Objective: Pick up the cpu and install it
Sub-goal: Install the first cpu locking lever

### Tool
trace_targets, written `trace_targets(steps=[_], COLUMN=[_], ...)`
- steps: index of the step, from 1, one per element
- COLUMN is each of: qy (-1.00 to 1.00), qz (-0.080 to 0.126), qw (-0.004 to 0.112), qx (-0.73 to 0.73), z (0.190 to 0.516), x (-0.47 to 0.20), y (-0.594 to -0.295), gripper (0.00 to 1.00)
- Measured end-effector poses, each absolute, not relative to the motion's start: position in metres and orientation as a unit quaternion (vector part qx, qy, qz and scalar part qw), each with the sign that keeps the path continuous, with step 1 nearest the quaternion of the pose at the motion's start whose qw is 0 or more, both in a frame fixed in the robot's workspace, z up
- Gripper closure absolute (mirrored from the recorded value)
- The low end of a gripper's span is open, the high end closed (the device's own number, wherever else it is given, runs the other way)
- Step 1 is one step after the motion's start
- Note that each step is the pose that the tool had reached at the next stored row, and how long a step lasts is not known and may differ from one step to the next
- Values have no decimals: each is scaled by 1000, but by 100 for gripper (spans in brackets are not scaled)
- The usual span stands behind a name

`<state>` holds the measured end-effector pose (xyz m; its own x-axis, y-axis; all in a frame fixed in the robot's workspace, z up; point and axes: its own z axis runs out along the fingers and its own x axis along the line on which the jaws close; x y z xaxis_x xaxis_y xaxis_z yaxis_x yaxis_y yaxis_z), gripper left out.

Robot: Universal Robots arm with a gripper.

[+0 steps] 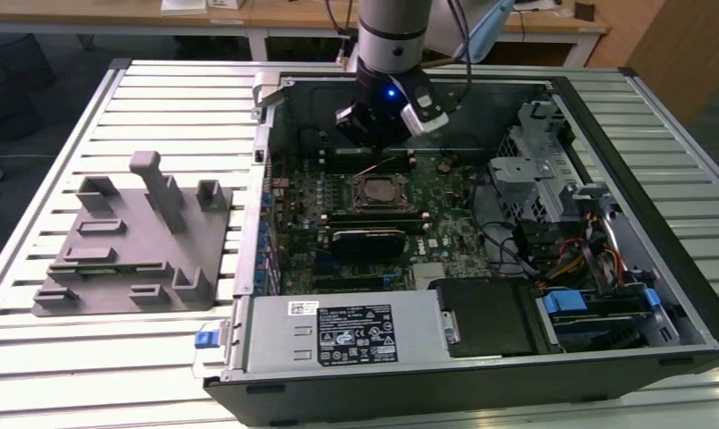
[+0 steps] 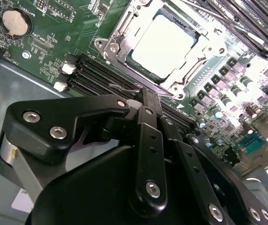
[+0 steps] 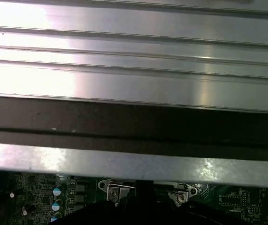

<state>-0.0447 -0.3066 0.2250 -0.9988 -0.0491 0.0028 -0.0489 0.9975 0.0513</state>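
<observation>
The cpu [image 2: 164,42] already sits in its socket [image 2: 124,35] on the motherboard [image 1: 437,246], so the install step looks about done, w/ the gripper [image 2: 148,101] just above and beside it, fingers pressed together, holding nothing. Second wrist view shows chip and fingers close up; exterior view shows the grey fixture [image 1: 127,246] well apart on the table [image 1: 49,143].

grey fixture [image 1: 133,246], open computer case [image 1: 646,259], motherboard [image 1: 335,192]

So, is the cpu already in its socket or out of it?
In. The cpu lies flat inside the socket's metal frame on the motherboard; the claw holds nothing.
</observation>
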Motion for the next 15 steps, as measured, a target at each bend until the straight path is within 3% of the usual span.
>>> trace_targets(steps=[15], qy=[-999], qz=[-22], qw=[3], qx=[25], z=[219], x=[-37], y=[-305], gripper=[89])
